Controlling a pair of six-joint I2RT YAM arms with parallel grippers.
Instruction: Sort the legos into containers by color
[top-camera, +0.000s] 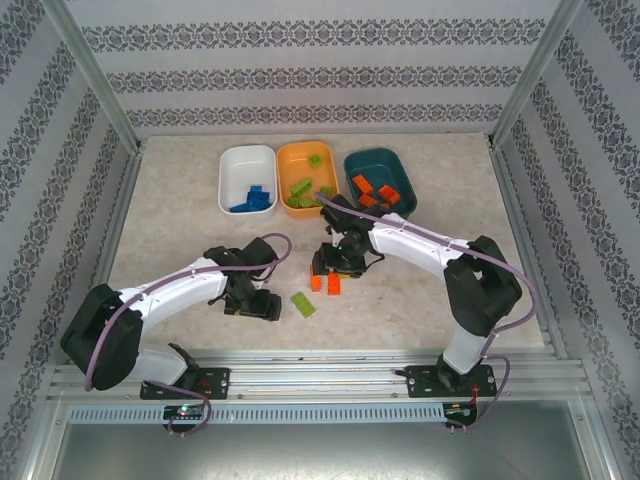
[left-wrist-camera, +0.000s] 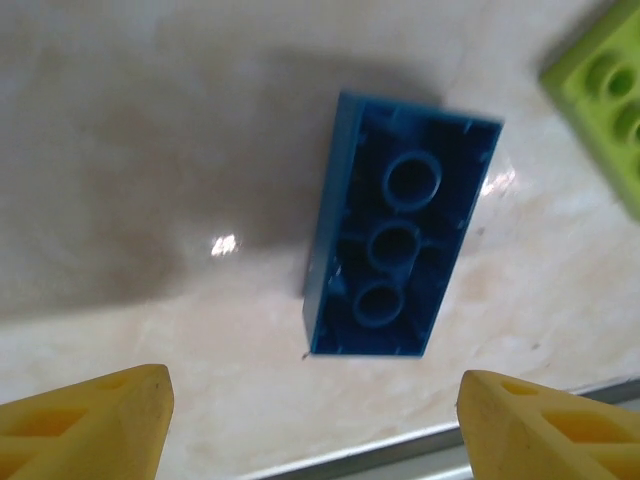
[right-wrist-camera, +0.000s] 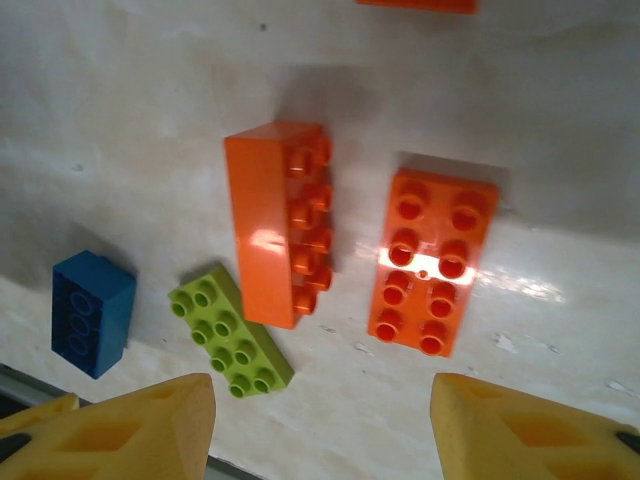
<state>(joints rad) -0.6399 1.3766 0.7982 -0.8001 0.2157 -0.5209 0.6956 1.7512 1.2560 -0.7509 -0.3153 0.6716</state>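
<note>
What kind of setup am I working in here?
Probably a lab test booth, not a home: a marble-look table boxed in by metal frame posts, patterned backdrop panels, and a mounting rail.

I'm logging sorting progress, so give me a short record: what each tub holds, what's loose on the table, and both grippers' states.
white tub: blue bricks
orange tub: lime green bricks
teal tub: orange bricks
loose on table: orange brick on its side, second orange brick studs up, lime green brick, blue brick with hollow underside showing
left gripper: open, facing the blue brick
right gripper: open, facing the loose orange bricks
</note>
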